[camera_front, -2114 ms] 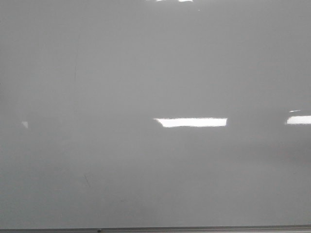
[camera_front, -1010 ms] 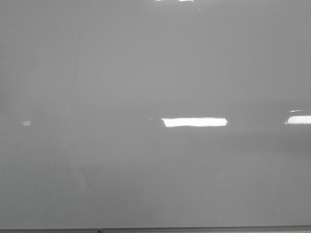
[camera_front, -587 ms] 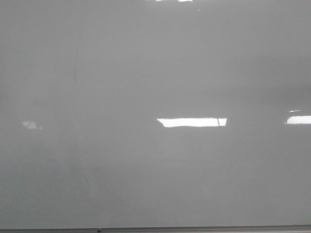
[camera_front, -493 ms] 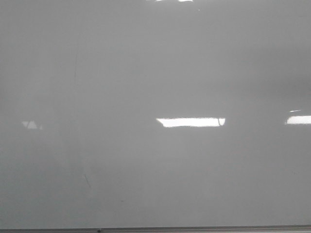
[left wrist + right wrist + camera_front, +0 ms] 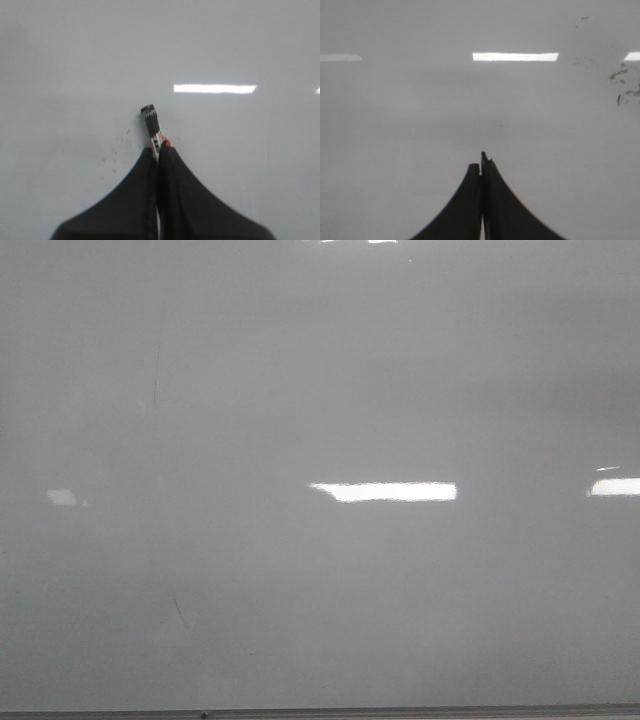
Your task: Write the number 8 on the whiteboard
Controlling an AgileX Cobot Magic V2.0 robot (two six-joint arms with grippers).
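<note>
Board: in my front view the whiteboard (image 5: 320, 390) fills the frame, its thin grey bottom frame along the lower edge. I see only faint scratches at left and bright light reflections at centre and far right.
Number 8: I find no figure eight in any view, so as far as I can judge nothing has been written yet and the whole stroke is left to do.
Left gripper: in the left wrist view my left gripper (image 5: 159, 150) sits at lower centre, fingers (image 5: 140, 190) pressed together around a marker (image 5: 152, 122).
Marker: its dark tip end points toward the board near the frame's centre; I cannot tell whether the tip is touching the surface. A few tiny dark specks lie just left of it.
Right gripper: in the right wrist view my right gripper (image 5: 481, 167) is at lower centre, fingers (image 5: 505, 210) closed flat against each other with nothing between them that I can see.
Stains: old ink smudges (image 5: 626, 82) sit at the upper right of that view, well apart from the gripper.
Writing: the marker barrel carries some print, too blurred for me to read; no brand legible anywhere.
</note>
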